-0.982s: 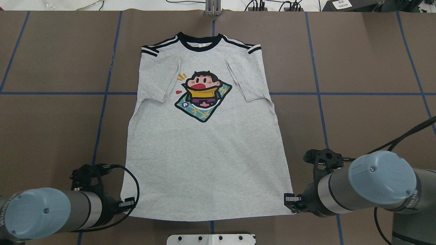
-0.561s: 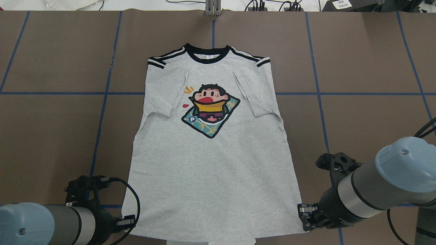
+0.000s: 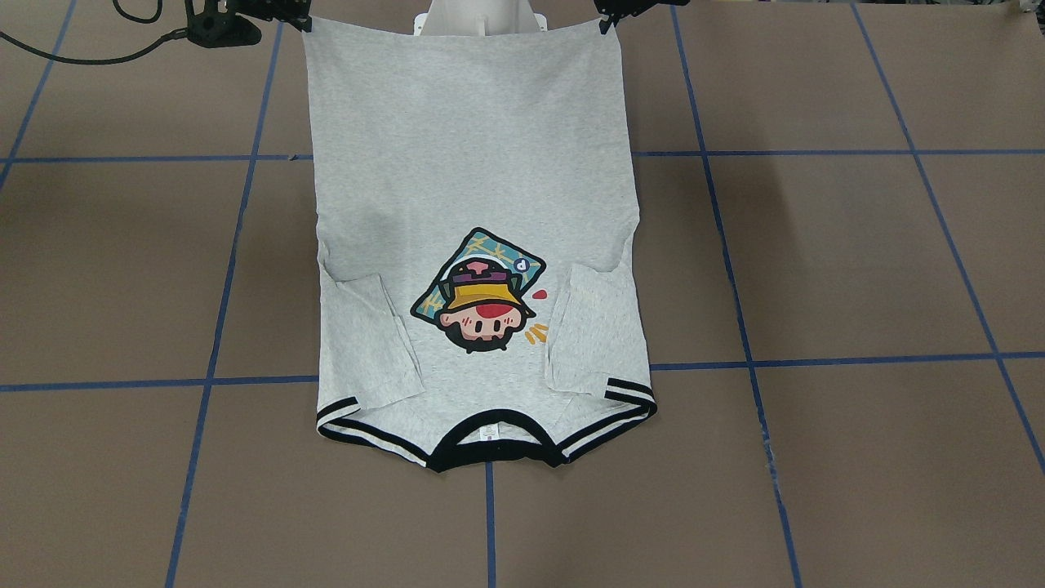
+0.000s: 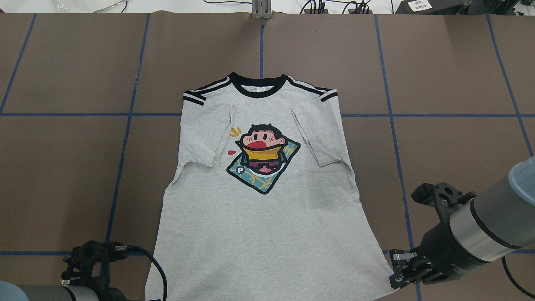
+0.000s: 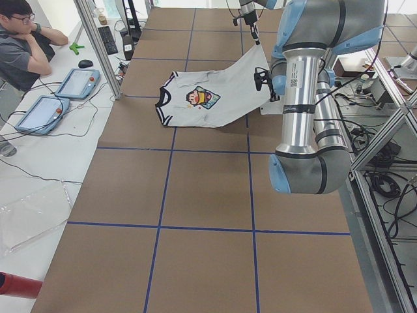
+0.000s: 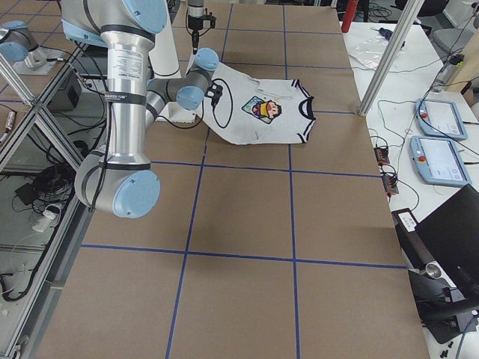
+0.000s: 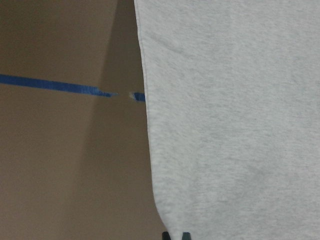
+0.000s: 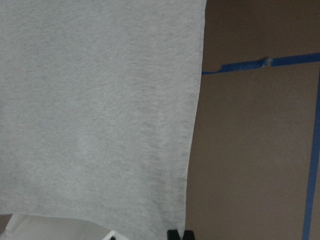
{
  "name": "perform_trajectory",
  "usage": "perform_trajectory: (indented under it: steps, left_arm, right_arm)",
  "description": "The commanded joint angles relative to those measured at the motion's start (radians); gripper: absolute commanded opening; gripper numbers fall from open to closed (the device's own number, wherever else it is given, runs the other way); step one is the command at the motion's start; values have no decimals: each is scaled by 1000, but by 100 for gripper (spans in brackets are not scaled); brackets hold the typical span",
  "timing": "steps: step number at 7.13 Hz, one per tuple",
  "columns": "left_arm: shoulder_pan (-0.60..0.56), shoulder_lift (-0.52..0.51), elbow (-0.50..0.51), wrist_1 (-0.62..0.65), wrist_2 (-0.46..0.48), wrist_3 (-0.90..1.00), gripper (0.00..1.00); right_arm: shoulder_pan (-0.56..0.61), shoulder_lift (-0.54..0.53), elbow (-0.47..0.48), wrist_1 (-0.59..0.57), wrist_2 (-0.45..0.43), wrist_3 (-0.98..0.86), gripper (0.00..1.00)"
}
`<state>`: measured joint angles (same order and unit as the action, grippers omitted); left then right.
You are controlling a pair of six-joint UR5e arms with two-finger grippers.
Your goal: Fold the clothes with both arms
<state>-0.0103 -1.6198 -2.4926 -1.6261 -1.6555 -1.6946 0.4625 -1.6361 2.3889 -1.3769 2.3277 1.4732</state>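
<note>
Left end effector (image 7: 175, 235) and right end effector (image 8: 180, 234) each pinch a near hem corner, T-shirt (image 4: 259, 225) running lengthwise toward the far side.

Light is bright, even, diffuse, from overhead. Shadows are soft, fuzzy-edged: faint grey patch on the T-shirt (image 4: 267, 234), on the half towards the table's (image 4: 459, 75) right edge in overhead view; same patch shows in front view. Left wrist view slightly soft overall, w/ a broad dark shadow on the table beside the shirt's edge. Right wrist view sharper, knit grain readable. Side views wide-angle: table edges & metal post (image 5: 98, 45) lean near pic borders; far end small, low detail. Pale sheen on left arm (image 5: 303, 104) tube.
</note>
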Motion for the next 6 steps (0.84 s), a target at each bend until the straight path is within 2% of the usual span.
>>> perform_trajectory:
  steps: [1,2,4,6]
  left_arm:
    - [-96,-40,1,5,-6,10,0]
    - [-162,-46,15,6,-10,54,0]
    - [-299,-75,110,3,-41,171,0]
    - [-416,-155,206,2,-64,233,0]
  right_arm:
    - [146,82,-107,15,1,-176,0]
    - [216,114,-161,16,5,-236,0]
    - [328,171,-267,18,15,-367,0]
    - [382,234,-341,18,10,-370,0]
